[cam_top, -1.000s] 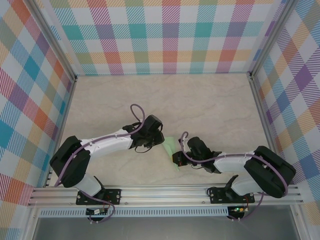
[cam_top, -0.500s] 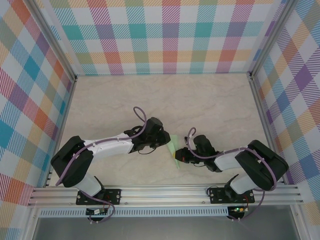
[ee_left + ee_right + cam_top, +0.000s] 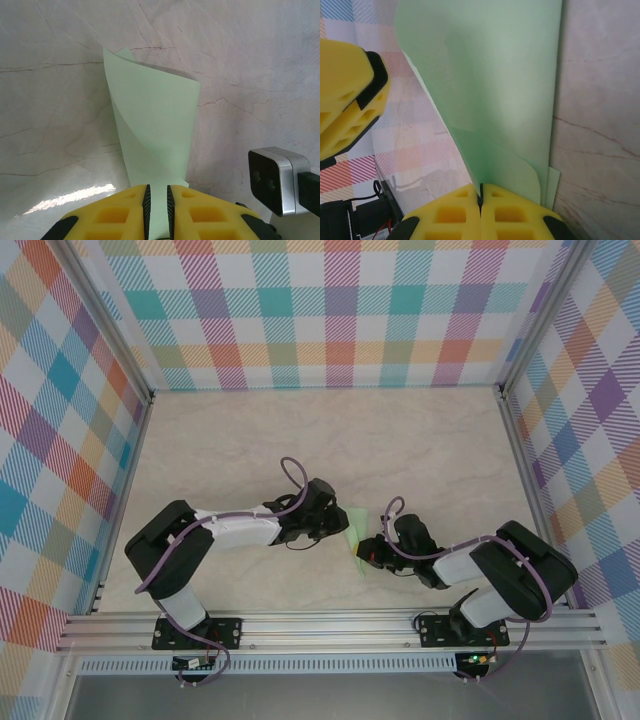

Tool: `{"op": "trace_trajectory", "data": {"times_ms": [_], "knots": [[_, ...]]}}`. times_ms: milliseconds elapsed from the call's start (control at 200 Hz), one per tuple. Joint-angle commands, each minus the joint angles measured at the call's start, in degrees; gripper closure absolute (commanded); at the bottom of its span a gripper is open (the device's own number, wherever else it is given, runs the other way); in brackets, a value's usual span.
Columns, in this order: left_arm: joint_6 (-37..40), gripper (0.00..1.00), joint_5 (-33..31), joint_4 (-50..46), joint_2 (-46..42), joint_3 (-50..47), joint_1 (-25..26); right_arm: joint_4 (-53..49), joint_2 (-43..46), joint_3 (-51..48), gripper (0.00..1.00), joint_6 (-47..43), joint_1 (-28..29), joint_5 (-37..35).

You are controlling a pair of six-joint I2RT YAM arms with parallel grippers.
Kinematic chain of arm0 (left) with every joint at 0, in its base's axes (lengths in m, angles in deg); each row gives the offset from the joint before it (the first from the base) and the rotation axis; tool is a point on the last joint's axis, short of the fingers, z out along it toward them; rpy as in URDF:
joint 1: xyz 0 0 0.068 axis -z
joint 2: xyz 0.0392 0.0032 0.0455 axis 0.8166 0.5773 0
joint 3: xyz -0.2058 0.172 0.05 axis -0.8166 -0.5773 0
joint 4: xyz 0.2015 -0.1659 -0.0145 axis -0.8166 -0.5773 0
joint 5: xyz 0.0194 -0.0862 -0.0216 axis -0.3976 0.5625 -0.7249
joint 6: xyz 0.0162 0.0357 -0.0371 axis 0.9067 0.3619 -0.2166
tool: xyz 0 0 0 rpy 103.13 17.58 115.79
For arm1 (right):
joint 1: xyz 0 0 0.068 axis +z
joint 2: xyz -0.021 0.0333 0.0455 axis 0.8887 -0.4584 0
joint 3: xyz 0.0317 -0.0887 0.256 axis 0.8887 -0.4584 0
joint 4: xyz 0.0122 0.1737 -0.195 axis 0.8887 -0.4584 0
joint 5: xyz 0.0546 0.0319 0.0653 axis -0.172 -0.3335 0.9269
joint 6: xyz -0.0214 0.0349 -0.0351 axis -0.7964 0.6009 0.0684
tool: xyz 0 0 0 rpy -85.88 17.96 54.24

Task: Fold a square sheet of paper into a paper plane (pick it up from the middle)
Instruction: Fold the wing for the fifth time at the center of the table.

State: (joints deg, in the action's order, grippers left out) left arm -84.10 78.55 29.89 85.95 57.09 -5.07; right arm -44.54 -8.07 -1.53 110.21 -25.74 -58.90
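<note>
Square sheet of paper (image 3: pixel 354 538) is sitting near the front middle of the desk (image 3: pixel 420 450), bridging the gap between your two arms. At the left, your left fingers (image 3: pixel 336 530) are slightly parted over the paper. The left wrist view is showing them nearly together, with the mint sheet lying beyond the narrow slit and curling into a loose cone. At the right, your right fingers (image 3: pixel 369 553) are clamping one edge, pressed fully together on it. I cannot tell whether the paper is touching the desk.
</note>
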Motion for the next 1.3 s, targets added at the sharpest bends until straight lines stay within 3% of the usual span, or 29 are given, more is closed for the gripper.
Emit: {"op": "trace_trajectory", "data": {"times_ms": [0, 290, 685, 980, 1295], "knots": [[1.17, 0.81, 0.30, 1.47, 0.48, 2.05, 0.69, 2.18, -0.05, -0.04, 1.00, 1.80, -0.50, 0.66], [-1.11, 0.75, -11.81, -7.00, -8.26, -1.29, 0.13, -2.65, 2.63, 5.20, 0.99, -4.61, -0.04, 8.06], [-3.65, 0.69, -20.45, -16.08, -22.99, -7.99, -2.69, 4.71, -13.76, 16.62, 1.00, -3.92, 5.57, 12.80], [-0.47, 0.68, -13.77, -10.88, -22.03, -9.87, -3.35, 15.26, -20.26, 14.14, 1.00, 2.41, 4.45, 12.32], [-0.28, 0.65, -8.37, -8.68, -13.92, -6.24, -4.79, 15.98, -21.34, 11.49, 1.00, 5.36, 2.90, 9.86]]}}
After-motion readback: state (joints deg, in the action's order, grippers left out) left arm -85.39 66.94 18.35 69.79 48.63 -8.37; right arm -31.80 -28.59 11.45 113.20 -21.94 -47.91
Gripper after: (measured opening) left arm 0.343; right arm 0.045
